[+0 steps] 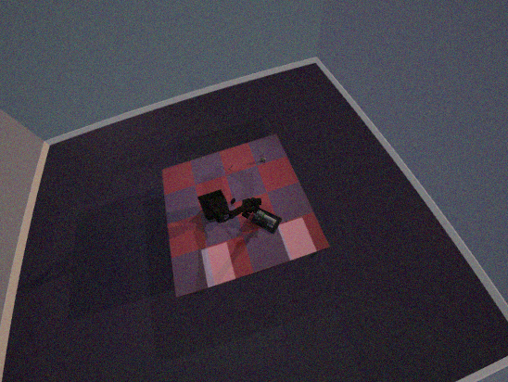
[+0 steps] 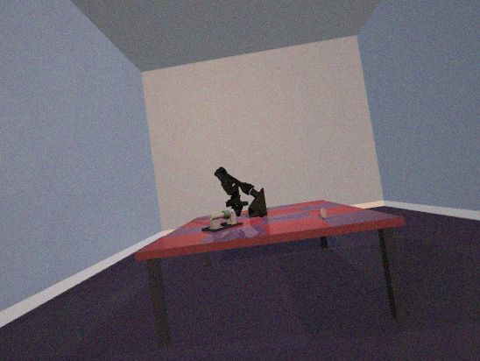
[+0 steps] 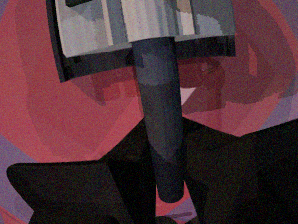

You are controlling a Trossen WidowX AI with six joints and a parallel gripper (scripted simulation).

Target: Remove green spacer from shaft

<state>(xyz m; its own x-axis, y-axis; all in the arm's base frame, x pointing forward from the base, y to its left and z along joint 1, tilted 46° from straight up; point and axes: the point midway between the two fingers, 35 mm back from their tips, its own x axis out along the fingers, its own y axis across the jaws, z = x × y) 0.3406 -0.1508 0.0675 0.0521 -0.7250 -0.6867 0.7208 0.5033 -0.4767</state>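
My gripper [image 2: 237, 214] [image 3: 158, 121] is shut on the dark round end of the shaft [image 3: 159, 107], which runs from between the fingers into the pale block [image 3: 150, 20] at the top of the wrist view. In the exterior view the assembly stands on its dark base [image 2: 206, 230], with one pale block [image 2: 215, 222] at the left and another [image 2: 231, 217] at the right beside the gripper. The green spacer [image 2: 224, 214] is up between the two blocks, in line with the shaft, not on the table. Other spacers are too small to tell apart, and the spacers are hidden in the wrist view.
The arm's black base [image 1: 213, 203] [image 2: 258, 208] stands beside the assembly. A small pale disc-like thing [image 1: 263, 159] [image 2: 323, 213] stands far off on the chequered table [image 1: 297, 197] [image 2: 271, 236].
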